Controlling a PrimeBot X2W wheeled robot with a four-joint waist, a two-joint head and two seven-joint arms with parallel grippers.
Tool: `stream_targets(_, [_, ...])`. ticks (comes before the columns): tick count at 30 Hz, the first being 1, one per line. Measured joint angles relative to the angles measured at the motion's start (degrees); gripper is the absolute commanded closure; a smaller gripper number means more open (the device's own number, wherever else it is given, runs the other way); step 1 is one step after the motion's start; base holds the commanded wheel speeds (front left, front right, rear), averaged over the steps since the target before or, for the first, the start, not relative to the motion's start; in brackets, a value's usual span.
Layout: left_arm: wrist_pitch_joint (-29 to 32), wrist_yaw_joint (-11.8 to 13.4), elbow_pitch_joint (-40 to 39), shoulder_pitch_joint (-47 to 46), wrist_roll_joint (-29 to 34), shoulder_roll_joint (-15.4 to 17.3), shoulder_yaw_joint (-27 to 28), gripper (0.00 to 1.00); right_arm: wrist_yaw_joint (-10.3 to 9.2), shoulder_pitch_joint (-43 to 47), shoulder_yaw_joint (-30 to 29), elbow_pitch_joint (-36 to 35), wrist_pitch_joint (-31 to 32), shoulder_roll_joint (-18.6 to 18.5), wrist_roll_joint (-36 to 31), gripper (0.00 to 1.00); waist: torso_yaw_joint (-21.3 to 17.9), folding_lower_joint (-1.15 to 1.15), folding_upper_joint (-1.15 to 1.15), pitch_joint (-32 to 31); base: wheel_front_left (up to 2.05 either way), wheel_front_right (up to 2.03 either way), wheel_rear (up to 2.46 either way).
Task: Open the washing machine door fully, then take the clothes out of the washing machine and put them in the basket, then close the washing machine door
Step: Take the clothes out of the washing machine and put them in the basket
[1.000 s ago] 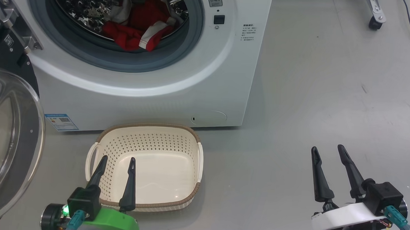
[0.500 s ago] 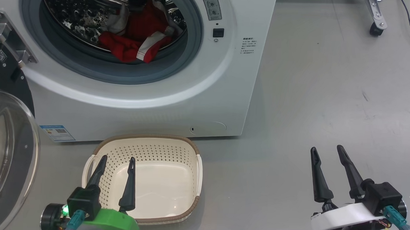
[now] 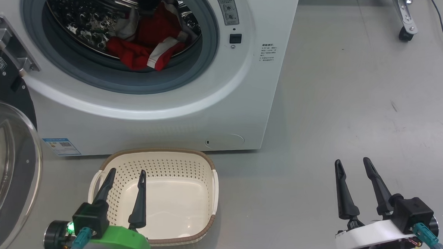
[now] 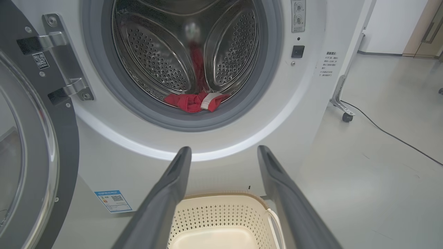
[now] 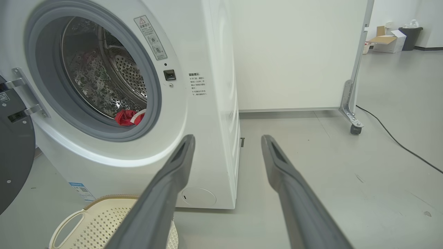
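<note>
Clothes [image 3: 144, 50] lie heaped at the front of the drum [image 3: 88, 17] of the washing machine [image 3: 151, 114], door [image 3: 2, 174] swung wide. I see my left gripper [image 3: 128, 171] over the basket [image 3: 160, 152], jaws apart, well short of them; right gripper [image 3: 352, 161] likewise spread, farther right.

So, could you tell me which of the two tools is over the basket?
The left tool, on the green mount, sits over the cream basket; the right tool, on the white mount, stands over the grey floor.
</note>
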Motion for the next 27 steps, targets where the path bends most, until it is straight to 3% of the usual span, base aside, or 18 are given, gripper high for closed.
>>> stream_targets(19, [0.04, 0.0, 0.42, -0.38, -0.12, 0.0, -1.42, 0.0, 0.0, 0.05, 0.15, -0.3, 0.0, 0.0, 0.09, 0.0, 0.15, 0.0, 0.0, 0.21, 0.0, 0.0, 0.0])
stream_targets(27, [0.04, 0.0, 0.37, -5.62, -0.25, 0.0, -2.12, 0.0, 0.03, -0.13, 1.44, -1.65, 0.0, 0.0, -0.04, 0.0, -0.04, 0.0, 0.0, 3.38, 0.0, 0.0, 0.0])
